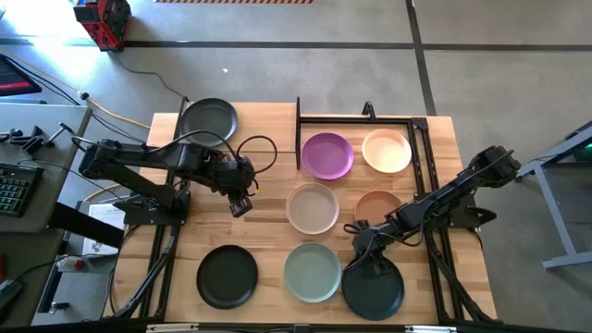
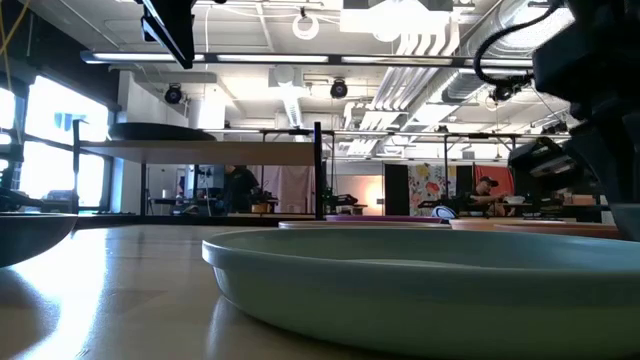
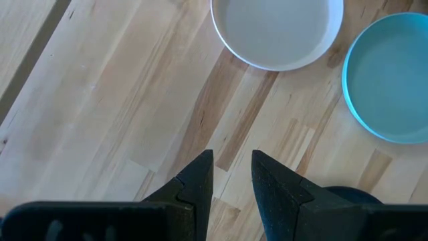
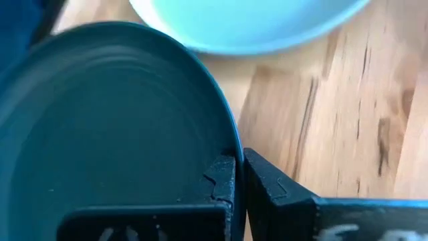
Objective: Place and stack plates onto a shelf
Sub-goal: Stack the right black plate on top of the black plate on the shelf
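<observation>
A black plate (image 1: 373, 289) lies at the table's near right, with my right gripper (image 1: 366, 250) shut on its far rim. Left of it sit a sage green plate (image 1: 312, 271) and another black plate (image 1: 227, 276). Beige (image 1: 312, 207), terracotta (image 1: 377, 207), purple (image 1: 327, 154) and cream (image 1: 387, 151) plates lie farther back. A third black plate (image 1: 208, 118) rests on the shelf (image 2: 200, 151) at the far left. My left gripper (image 3: 232, 175) hangs open above bare wood, left of the beige plate. My right gripper pinches the black plate's rim (image 4: 226, 130) between its two fingers, one over the plate's inside and one outside it. The fingers (image 4: 264, 181) slant down from the table's far right. In the high view the plate looks flat on the table.
Black metal bars (image 1: 361, 117) frame the table's far right around the purple and cream plates. Cables (image 1: 259, 148) loop near the left arm. Bare wood (image 1: 199, 217) lies at the table's middle left.
</observation>
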You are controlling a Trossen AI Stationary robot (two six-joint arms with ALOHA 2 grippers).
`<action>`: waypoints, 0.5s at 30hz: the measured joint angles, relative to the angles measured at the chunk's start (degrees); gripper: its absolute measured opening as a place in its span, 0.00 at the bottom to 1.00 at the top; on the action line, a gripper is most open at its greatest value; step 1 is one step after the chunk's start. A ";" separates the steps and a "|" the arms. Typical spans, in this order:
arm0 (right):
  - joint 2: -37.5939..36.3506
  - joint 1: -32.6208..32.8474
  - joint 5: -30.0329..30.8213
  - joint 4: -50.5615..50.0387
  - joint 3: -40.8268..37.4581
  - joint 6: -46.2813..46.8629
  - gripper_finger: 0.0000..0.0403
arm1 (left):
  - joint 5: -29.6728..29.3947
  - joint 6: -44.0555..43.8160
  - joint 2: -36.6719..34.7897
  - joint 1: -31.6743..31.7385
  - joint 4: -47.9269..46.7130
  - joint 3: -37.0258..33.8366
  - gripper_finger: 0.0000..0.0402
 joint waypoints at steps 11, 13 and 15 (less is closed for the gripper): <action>0.00 -0.01 4.29 -24.49 15.42 -2.77 0.00 | -1.31 -6.34 0.00 3.27 2.20 -0.02 0.22; 0.00 -0.18 6.12 -28.31 18.48 -3.46 0.00 | -1.27 -7.92 0.00 4.24 3.30 -0.02 0.22; 0.00 -0.46 8.40 -31.76 21.53 -3.58 0.00 | -1.20 -8.57 0.00 5.28 3.59 -0.02 0.22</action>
